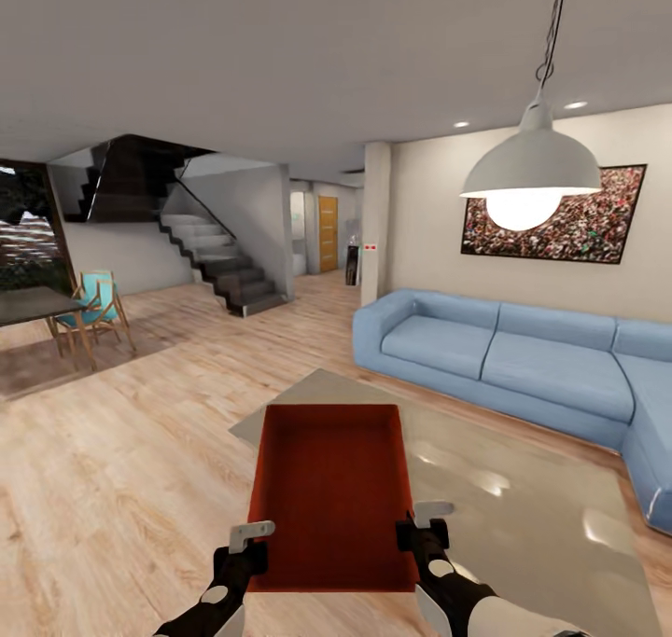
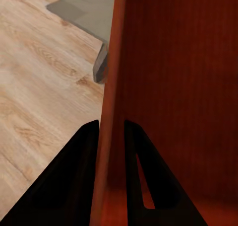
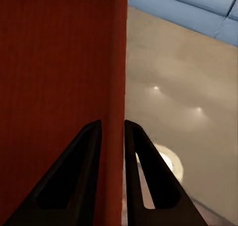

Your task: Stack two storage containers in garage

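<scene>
The red-orange rectangular open-topped storage container (image 1: 333, 488) sits above the glossy grey glass tabletop (image 1: 532, 516), its left wall clamped by the left gripper (image 2: 112, 131), its right wall by the right gripper (image 3: 113, 129).

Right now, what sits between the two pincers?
The storage container spans the gap in the head view: left pincer clamps its left wall, right pincer its right wall, over the glass table.
</scene>
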{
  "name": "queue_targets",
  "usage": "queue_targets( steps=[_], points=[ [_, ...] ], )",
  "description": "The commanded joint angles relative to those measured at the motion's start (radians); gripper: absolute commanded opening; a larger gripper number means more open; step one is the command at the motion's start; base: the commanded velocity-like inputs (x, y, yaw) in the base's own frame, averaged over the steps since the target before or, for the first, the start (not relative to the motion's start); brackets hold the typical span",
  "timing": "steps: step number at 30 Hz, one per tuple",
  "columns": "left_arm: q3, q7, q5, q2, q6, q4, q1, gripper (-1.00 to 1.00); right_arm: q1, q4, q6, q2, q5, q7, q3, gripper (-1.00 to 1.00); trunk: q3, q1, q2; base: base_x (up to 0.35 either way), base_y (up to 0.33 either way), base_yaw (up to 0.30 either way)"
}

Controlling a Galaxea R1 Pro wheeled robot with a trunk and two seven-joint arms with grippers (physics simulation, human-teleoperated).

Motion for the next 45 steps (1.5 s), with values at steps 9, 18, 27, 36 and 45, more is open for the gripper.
queue_targets(
  steps=[9, 18, 27, 36, 45],
  points=[
    [0.016, 0.008, -0.011, 0.003, 0.002, -0.003, -0.001, -1.0, -0.001, -0.001, 0.002, -0.004, 0.005, 0.027, -0.042, -1.0, -0.001, 0.0, -0.001, 0.0, 0.0, 0.3],
    [0.016, 0.008, -0.012, 0.003, 0.002, -0.003, -0.001, -1.0, -0.001, -0.001, 0.002, -0.004, 0.005, 0.027, -0.042, -1.0, -0.001, 0.0, -0.001, 0.0, 0.0, 0.3],
    [0.016, 0.009, -0.011, 0.003, 0.002, -0.003, -0.001, -1.0, 0.0, -0.001, 0.002, -0.004, 0.005, 0.027, -0.042, -1.0, -0.001, 0.0, -0.001, 0.0, 0.0, 0.3],
    [0.016, 0.009, -0.011, 0.003, 0.002, -0.003, -0.001, -1.0, -0.001, 0.0, 0.002, -0.004, 0.005, 0.027, -0.042, -1.0, -0.001, 0.0, -0.001, 0.0, 0.0, 0.3],
    [0.016, 0.009, -0.011, 0.002, 0.002, -0.003, -0.001, -1.0, -0.001, 0.0, 0.002, -0.004, 0.005, 0.027, -0.042, -1.0, -0.001, 0.0, -0.001, 0.0, 0.0, 0.3]
  ],
)
